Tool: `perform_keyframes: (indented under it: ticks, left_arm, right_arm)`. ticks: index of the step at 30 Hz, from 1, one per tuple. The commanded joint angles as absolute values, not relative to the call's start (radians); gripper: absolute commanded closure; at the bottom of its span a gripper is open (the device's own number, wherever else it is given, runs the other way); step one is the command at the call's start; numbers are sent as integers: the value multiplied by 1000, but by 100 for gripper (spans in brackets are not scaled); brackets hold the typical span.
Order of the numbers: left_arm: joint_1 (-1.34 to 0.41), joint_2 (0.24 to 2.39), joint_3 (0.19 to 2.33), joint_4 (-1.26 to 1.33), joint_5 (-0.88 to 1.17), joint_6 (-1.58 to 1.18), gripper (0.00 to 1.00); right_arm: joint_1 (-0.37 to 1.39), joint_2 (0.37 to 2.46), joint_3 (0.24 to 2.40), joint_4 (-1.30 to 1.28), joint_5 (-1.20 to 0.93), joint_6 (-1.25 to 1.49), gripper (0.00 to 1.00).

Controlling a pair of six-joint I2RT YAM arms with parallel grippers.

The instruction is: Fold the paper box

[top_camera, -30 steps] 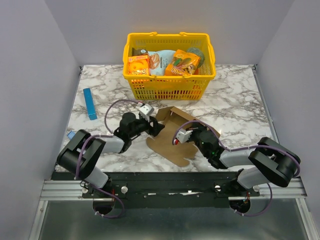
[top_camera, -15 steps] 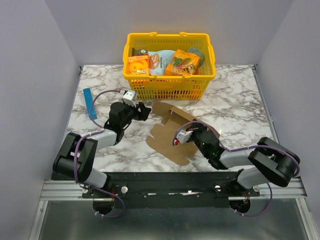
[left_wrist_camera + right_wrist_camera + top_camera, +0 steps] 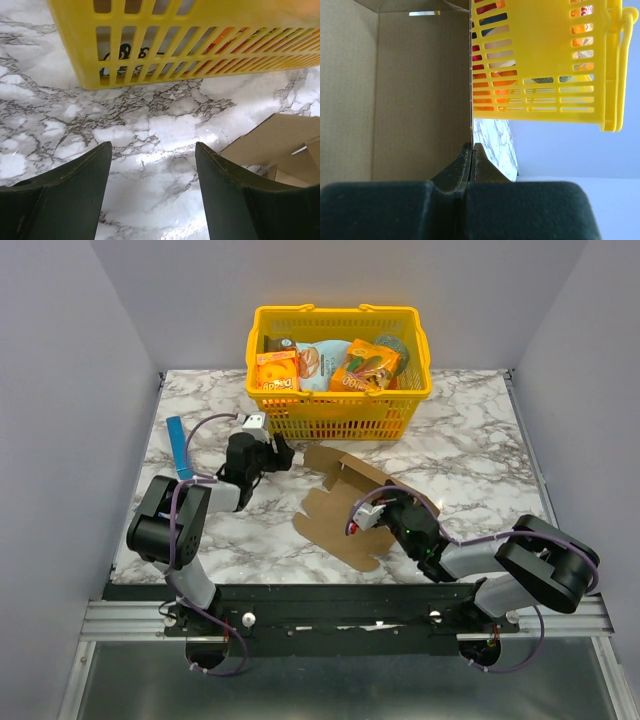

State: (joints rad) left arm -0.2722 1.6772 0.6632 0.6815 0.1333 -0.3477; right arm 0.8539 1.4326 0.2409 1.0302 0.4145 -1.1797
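The paper box (image 3: 340, 530) is lying half unfolded on the marble surface (image 3: 470, 455), just in front of the yellow basket (image 3: 340, 412) and between the two arms. The right end effector (image 3: 471, 150) is pinching fully closed on the thin edge of what looks like a raised wall of it. The left end effector (image 3: 152, 148) is hovering beside the box's far left corner, fingers spread wide and gripping nothing.

Nothing legible; white lettering on the orange snack box (image 3: 277, 371) inside the yellow basket (image 3: 340, 412) is too small; black print (image 3: 131, 61) behind the basket's slats is unreadable.
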Motion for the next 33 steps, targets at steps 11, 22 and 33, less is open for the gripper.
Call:
perform_keyframes:
  ticks: [11, 22, 33]
  left_arm:
    - [-268, 1795, 787, 659, 323, -334, 26]
    - [-270, 1789, 666, 878, 627, -322, 30]
    - [-305, 1798, 653, 942, 738, -350, 31]
  right_arm:
    - [894, 1420, 221, 1084, 411, -1180, 99]
    - [899, 1436, 222, 1091, 419, -1186, 99]
    - [905, 1488, 218, 1144, 434, -1221, 99]
